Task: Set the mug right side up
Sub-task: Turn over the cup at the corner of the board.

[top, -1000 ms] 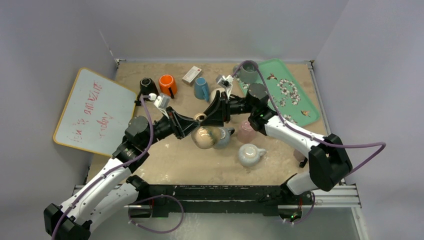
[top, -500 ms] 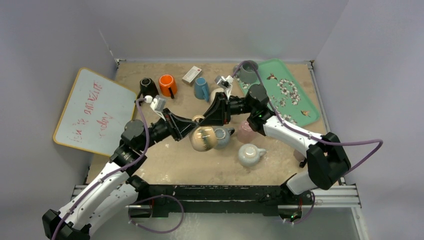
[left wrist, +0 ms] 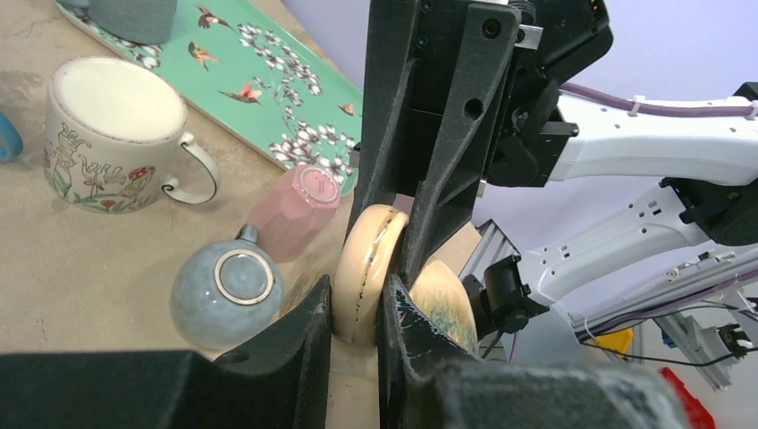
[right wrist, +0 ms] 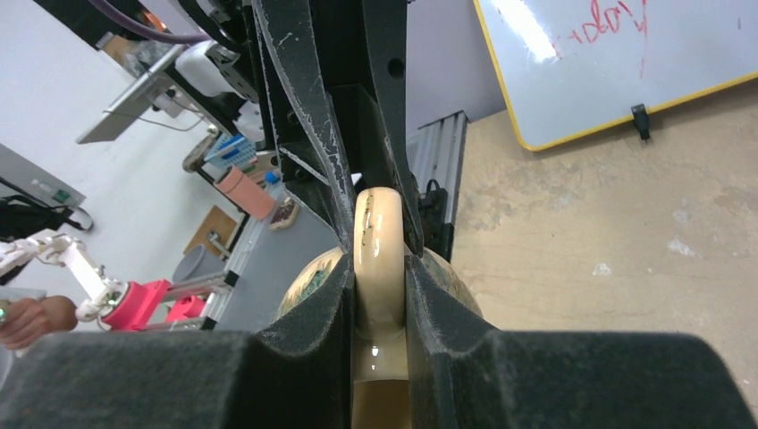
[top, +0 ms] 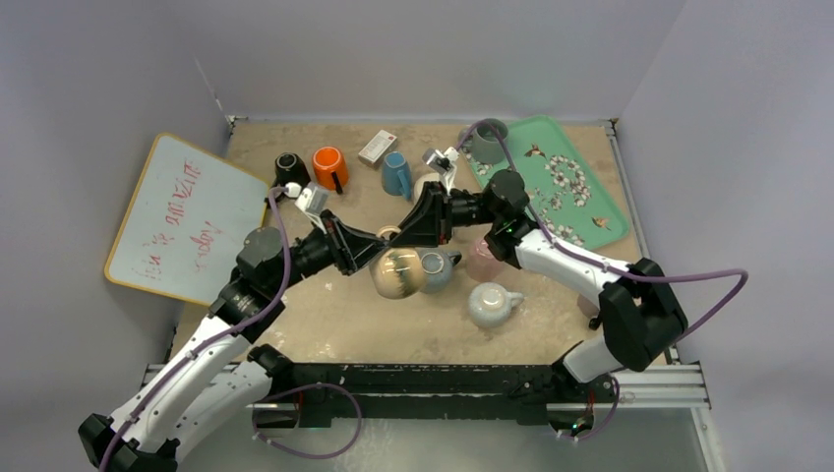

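Right wrist view shows me what is new: my right end effector (right wrist: pixel 380 299) has just come together on the cream handle (right wrist: pixel 379 234) of the mug, with its pads pressed to both flat sides of the loop. A second ago it stood apart around that handle. My left end effector (left wrist: pixel 356 308) stays clamped on the same handle from the opposite side, just past the right one's tips.

Both now hold one loop, and the mug (top: pixel 398 272) hangs beneath them, apparently lifted off the desk (top: pixel 334 315). I cannot tell which way its mouth faces. A grey-blue mug (top: pixel 438 267) sits just beside it, under the right end effector.

I read this as a mid-air handover. With the second grip secure, the left can let go and the right can roll the mug mouth-up. Releasing too early risks a drop onto the crockery below.
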Controlling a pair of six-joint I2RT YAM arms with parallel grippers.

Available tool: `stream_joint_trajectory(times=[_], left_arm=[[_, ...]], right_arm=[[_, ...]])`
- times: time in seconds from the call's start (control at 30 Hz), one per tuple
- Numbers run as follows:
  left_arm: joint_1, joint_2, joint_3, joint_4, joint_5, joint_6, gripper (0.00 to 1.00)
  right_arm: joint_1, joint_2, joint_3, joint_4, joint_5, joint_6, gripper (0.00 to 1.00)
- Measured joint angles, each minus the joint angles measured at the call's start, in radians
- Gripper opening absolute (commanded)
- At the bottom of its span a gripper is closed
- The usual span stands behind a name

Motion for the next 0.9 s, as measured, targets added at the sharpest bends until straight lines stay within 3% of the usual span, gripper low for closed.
stream_joint_trajectory(times=[0.2,0.33,0.47,0.63,0.8,0.9], left_arm=[[0.002,-0.001,0.037,-0.057,-0.008,0.026,0.32],[0.003,-0.005,0.045,-0.100,0.003,0.047,0.44],[0.002,-0.010,0.062,-0.119,0.020,0.057,0.55],[-0.004,-0.019,0.098,-0.161,0.023,0.079,0.80],[-0.005,-0.018,0.152,-0.269,-0.023,0.134,0.88],[-0.005,-0.014,0.206,-0.348,-0.045,0.191,0.90]], right_arm=[[-0.011,0.080,0.000,0.222,-0.016,0.179,0.00],[-0.037,0.117,0.000,0.262,-0.013,0.230,0.00],[-0.058,0.120,0.000,0.245,0.006,0.230,0.00],[-0.070,0.121,0.000,0.223,0.061,0.228,0.00],[-0.096,0.120,0.015,0.143,0.099,0.210,0.00],[-0.121,0.108,0.064,-0.017,0.142,0.140,0.00]])
